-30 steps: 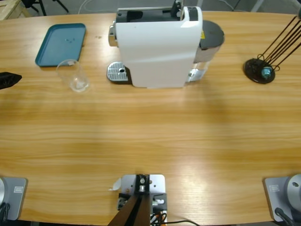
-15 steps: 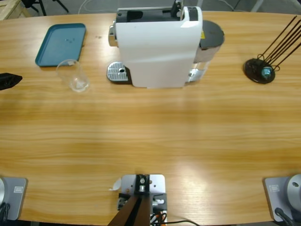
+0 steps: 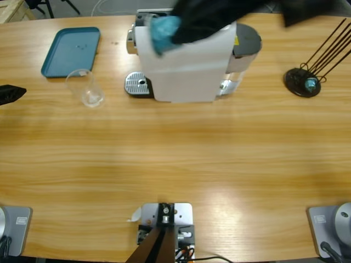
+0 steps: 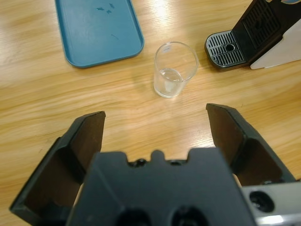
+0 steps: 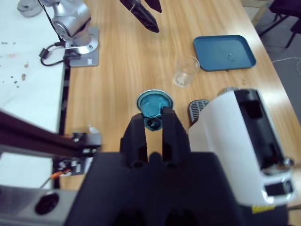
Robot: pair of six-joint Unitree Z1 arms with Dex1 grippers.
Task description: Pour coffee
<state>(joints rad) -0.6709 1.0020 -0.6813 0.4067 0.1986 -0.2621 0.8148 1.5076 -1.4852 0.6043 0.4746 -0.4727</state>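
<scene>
Teal capsule pinched by right claw | left claw spread (glass beyond); machine top hidden

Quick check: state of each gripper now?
Left gripper: open, holding nothing.
Right gripper: closed on the teal coffee capsule.

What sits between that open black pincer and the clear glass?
Nothing; the left wrist view shows only bare wooden table between the left pincer and the glass.
</scene>
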